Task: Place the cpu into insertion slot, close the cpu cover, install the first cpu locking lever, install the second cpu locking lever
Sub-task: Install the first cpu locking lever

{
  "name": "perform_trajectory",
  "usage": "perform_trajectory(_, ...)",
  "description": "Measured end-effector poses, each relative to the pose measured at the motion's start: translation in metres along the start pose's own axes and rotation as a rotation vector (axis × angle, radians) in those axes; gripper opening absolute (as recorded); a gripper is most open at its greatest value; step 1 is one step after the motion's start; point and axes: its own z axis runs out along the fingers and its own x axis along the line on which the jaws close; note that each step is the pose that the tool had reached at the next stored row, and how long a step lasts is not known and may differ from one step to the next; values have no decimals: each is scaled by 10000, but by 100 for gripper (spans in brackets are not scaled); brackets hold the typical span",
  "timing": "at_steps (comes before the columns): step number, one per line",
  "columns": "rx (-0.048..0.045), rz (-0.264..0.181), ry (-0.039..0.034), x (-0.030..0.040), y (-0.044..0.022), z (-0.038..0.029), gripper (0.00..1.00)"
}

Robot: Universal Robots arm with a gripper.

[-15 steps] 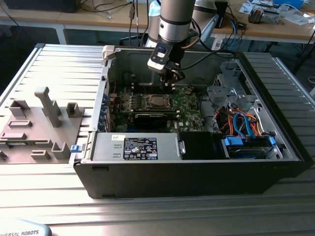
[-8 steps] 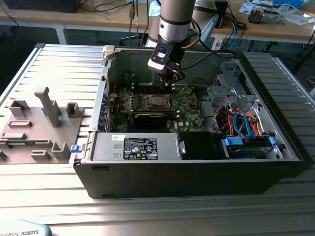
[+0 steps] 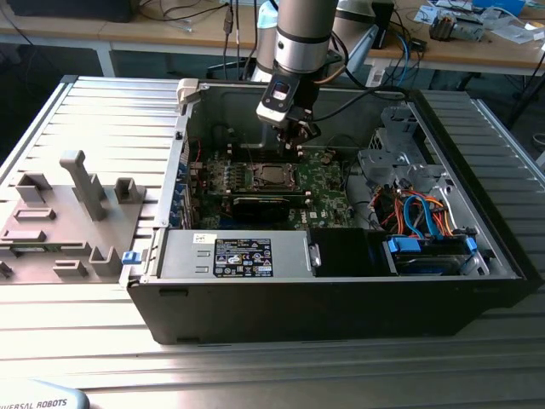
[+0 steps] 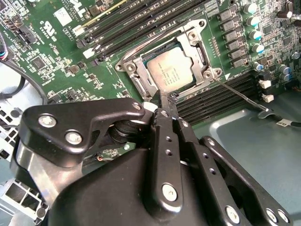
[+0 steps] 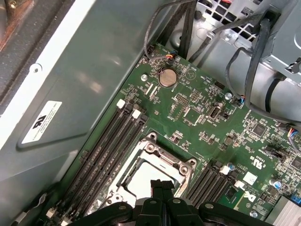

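At the exterior view's left, a grey parts tray (image 3: 51,213) lies on the ribbed table (image 3: 255,366), well apart from where I am working. Next to it stands the open computer case (image 3: 341,290), with the green board lying flat inside.

Near the middle of the board is the insertion slot (image 3: 257,177). The cpu (image 4: 171,71) is already seated in it, silver top up. The cpu cover (image 4: 195,44) lies flat over the chip, and its square opening frames the metal top, so I judge the first two steps done.

The levers look unfinished. One thin lever (image 4: 237,94) slants away from a corner of the slot across the memory slots (image 4: 211,101) and seems unlatched. A second lever (image 4: 141,47) runs along the opposite side of the cover, but I cannot tell whether it is hooked down.

My arm reaches into the case from above at the back, wrist pointing down. My hand (image 4: 162,95) is clenched, the fingers pressed together with nothing between them. Its tip sits at the edge of the cover just beside the cpu, and I cannot tell whether it touches.

To the exterior view's right, the drive cage with its coloured cables (image 3: 417,213) sits apart from my hand.
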Motion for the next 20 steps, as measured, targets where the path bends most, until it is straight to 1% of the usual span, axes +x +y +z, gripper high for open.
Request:
perform_trajectory(12, 6, -238, 1, 0, 0, 0, 11)
perform_trajectory(13, 7, -277, 1, 0, 0, 0, 11)
perform_trajectory(16, 15, -579, 2, 0, 0, 0, 11)
perform_trajectory(20, 17, -674, 3, 0, 0, 0, 11)
